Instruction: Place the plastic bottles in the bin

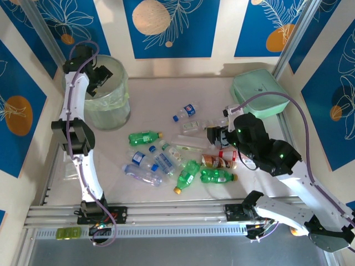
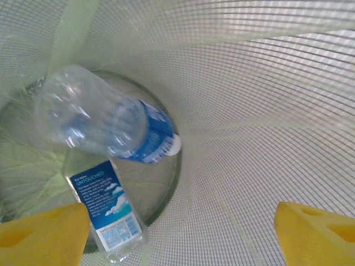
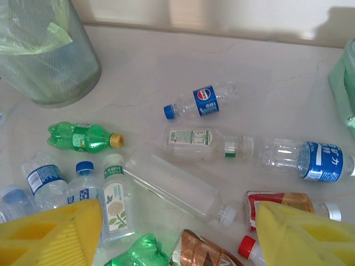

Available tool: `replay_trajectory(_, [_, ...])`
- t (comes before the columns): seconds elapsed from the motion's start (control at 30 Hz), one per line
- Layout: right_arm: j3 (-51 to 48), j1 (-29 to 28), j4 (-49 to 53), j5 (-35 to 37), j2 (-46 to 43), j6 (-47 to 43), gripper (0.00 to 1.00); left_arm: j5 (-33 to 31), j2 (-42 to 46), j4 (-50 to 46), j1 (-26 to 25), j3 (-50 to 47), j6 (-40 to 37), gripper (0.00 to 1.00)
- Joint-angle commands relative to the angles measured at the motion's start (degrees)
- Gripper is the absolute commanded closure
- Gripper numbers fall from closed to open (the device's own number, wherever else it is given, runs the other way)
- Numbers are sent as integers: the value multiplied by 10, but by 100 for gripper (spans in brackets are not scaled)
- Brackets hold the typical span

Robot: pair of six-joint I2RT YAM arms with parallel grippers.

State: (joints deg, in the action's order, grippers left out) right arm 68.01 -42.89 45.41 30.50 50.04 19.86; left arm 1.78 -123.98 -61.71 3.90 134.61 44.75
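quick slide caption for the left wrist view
Open left gripper looks down into the bin: a blurred clear bottle above a blue-labelled bottle at the bottom.

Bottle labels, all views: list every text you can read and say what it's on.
"UNTOUCHED": blue label of the lower bottle lying in the bin.
Round red-white-blue logo, no legible word: blue-capped bottle.
White characters, unreadable: blue-labelled bottle at right.
Other labels: print too small or blurred.
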Motion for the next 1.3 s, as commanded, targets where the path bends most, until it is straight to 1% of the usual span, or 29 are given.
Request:
replay_trajectory(0.0, [35, -2, 19, 2, -5, -9, 26, 22, 62, 11, -3, 21, -24, 16])
replay_trajectory(0.1, [55, -2, 36, -7, -5, -3, 26, 21, 117, 22, -23, 11, -69, 15])
replay_trajectory(0.17, [55, -2, 40, -17, -6, 3, 26, 12, 165, 35, -47, -14, -105, 16])
replay_trajectory(0.27, [37, -2, 41, -20, -3, 17, 26, -45, 232, 26, -110, -51, -151, 16])
replay_trajectory(0.3, [34, -1, 46, -16, 1, 28, 26, -62, 255, 28, -133, -72, -160, 16])
replay_trajectory(0.37, [35, 1, 66, -3, 10, 62, 26, -85, 319, 47, -186, -151, -168, 17])
replay_trajectory(0.43, [27, 11, 76, -3, 11, 98, 28, -70, 388, 81, -227, -245, -164, 18])
replay_trajectory(0.5, [8, 31, 80, -16, 12, 138, 31, -55, 450, 121, -267, -338, -163, 20])
replay_trajectory(0.57, [-13, 69, 92, -31, 17, 204, 35, -23, 495, 153, -308, -413, -183, 20])
replay_trajectory(0.63, [-32, 117, 102, -56, 19, 272, 38, -25, 521, 158, -347, -458, -195, 20])
replay_trajectory(0.7, [-52, 164, 108, -83, 19, 343, 40, -18, 539, 164, -380, -495, -224, 20])
replay_trajectory(0.73, [-61, 188, 117, -93, 18, 382, 43, -24, 548, 165, -394, -512, -234, 20])
replay_trajectory(0.77, [-70, 210, 129, -98, 19, 423, 46, -20, 559, 175, -402, -535, -244, 19])
replay_trajectory(0.87, [-95, 271, 191, -107, 26, 554, 51, 1, 592, 215, -411, -595, -249, 19])
replay_trajectory(0.93, [-120, 314, 201, -150, 25, 616, 52, 7, 605, 230, -416, -618, -256, 19])
replay_trajectory(1.0, [-140, 336, 188, -171, 27, 646, 51, 7, 617, 247, -421, -637, -261, 19])
replay_trajectory(1.1, [-150, 361, 187, -145, 48, 681, 47, 6, 633, 275, -429, -663, -263, 19])
replay_trajectory(1.17, [-162, 387, 160, -153, 69, 687, 43, 3, 638, 285, -436, -676, -267, 18])
replay_trajectory(1.23, [-174, 404, 126, -153, 92, 687, 32, 2, 639, 288, -436, -684, -269, 17])
replay_trajectory(1.27, [-176, 411, 119, -143, 106, 691, 29, 3, 639, 286, -436, -685, -272, 17])
